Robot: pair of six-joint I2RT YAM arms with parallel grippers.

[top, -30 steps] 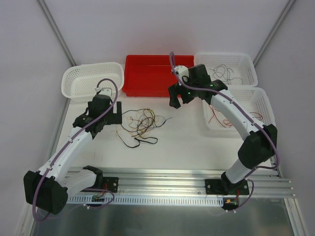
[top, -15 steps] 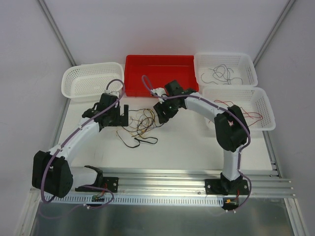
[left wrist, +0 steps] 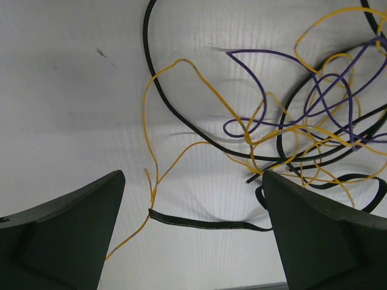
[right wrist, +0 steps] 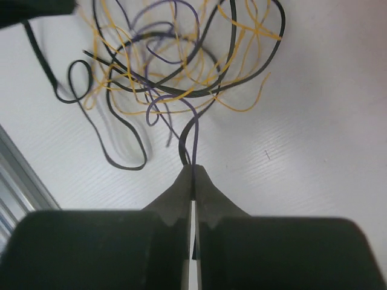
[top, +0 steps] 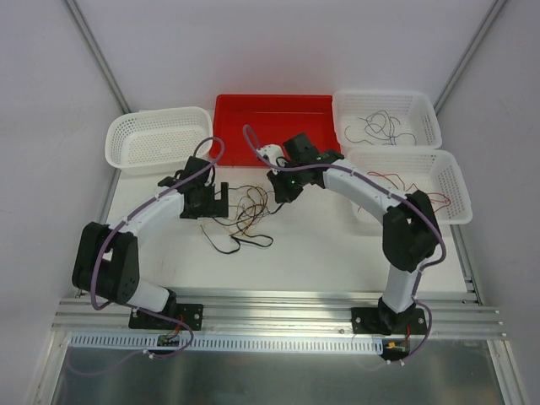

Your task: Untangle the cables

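The cables (top: 245, 208) lie in a loose tangle of yellow, black and purple strands on the white table. In the top view my right gripper (top: 278, 194) is at the tangle's right edge. The right wrist view shows that gripper (right wrist: 193, 169) shut on a purple cable (right wrist: 195, 124), while a black cable (right wrist: 184, 142) runs down beside its tip. My left gripper (top: 221, 201) hangs open over the tangle's left side. Between its fingertips (left wrist: 193, 181) lie a flat black cable (left wrist: 205, 223) and a yellow cable (left wrist: 181, 63), neither of them touched.
A red bin (top: 274, 126) stands behind the tangle. A white basket (top: 156, 139) is at the back left. Another white basket (top: 388, 118) at the back right holds dark wires, and a third (top: 447, 190) holds red ones. A metal rail (top: 278, 308) runs along the near edge.
The right arm came down from the red bin to the tangle and closed on the purple cable. The left arm swung right, its open gripper now over the tangle's left side.
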